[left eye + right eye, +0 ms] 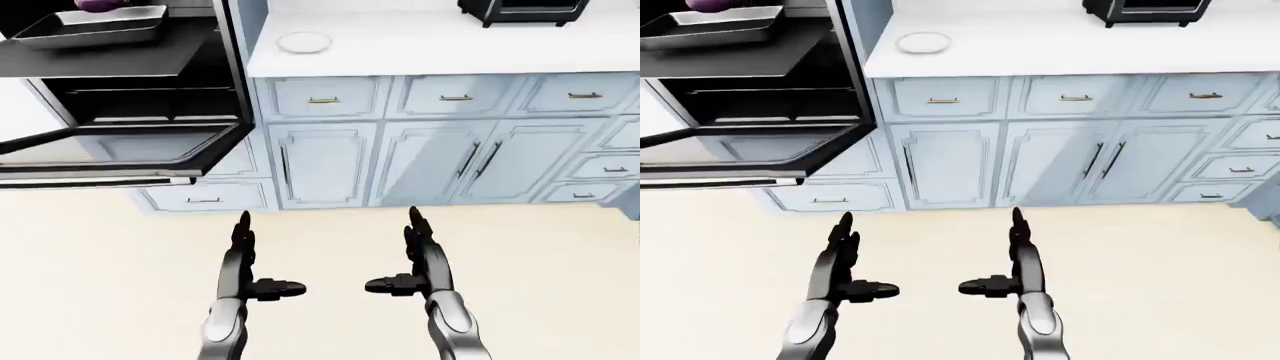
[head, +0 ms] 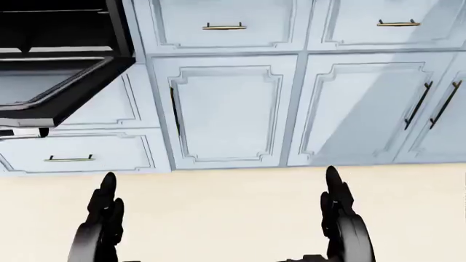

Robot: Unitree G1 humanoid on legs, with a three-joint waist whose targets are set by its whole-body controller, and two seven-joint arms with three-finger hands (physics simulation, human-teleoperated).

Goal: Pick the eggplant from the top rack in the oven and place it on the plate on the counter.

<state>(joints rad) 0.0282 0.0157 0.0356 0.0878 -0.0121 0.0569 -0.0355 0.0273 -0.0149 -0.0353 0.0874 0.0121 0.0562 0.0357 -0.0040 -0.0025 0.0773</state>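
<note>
Left-eye view: I stand on the cream floor (image 1: 90, 285) facing the pale blue cabinets (image 1: 320, 161), my left hand (image 1: 243, 259) and right hand (image 1: 418, 259) both held out empty, fingers straight and thumbs spread toward each other. The oven (image 1: 120, 97) stands open left of the cabinets, its door (image 1: 110, 150) dropped down; the eggplant (image 1: 100, 4) sits in a grey tray (image 1: 90, 28) on the top rack, only its lower edge showing. The plate (image 1: 304, 42) lies on the white counter (image 1: 450, 49) just right of the oven, well apart from a black appliance (image 1: 520, 10). Head view: cabinet doors fill the frame, the oven door at the left. Right-eye view: much the same scene.
</note>
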